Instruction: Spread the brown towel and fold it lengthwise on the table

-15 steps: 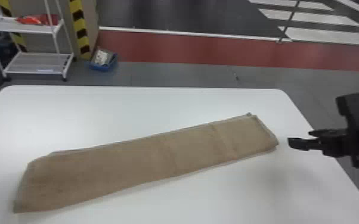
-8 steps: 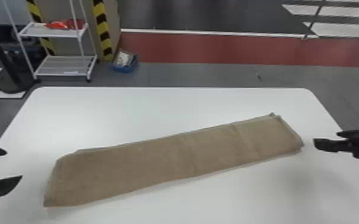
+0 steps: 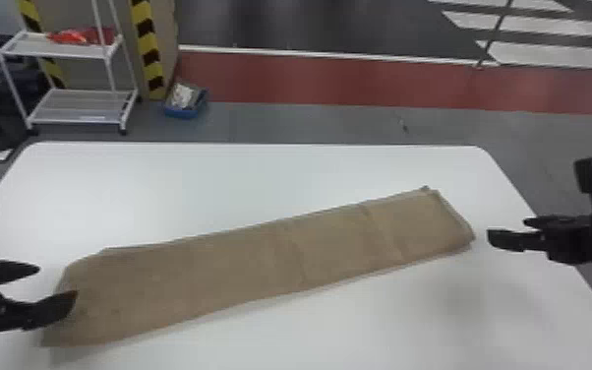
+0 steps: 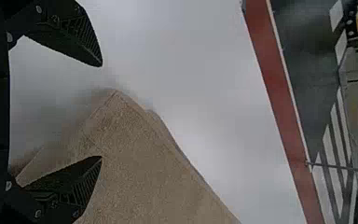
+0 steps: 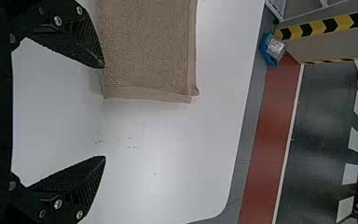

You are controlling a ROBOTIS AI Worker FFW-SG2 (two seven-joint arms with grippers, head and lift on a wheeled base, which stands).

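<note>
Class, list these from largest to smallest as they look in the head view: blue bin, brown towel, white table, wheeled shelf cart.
1. White table
2. Brown towel
3. Wheeled shelf cart
4. Blue bin

Looks like an indust. workshop or lab hall, not a home: bare grey floor (image 3: 310,123) w/ a painted red strip (image 3: 334,81) & wht line (image 3: 310,53), then a dk lane (image 3: 310,24) w/ wht stripes (image 3: 555,54), far right. Far left: blk/yel hazard tape (image 3: 146,51), wht metal rack (image 3: 78,106), blue bin (image 3: 182,113) on flr. Plain wht table (image 3: 260,172) near.
</note>
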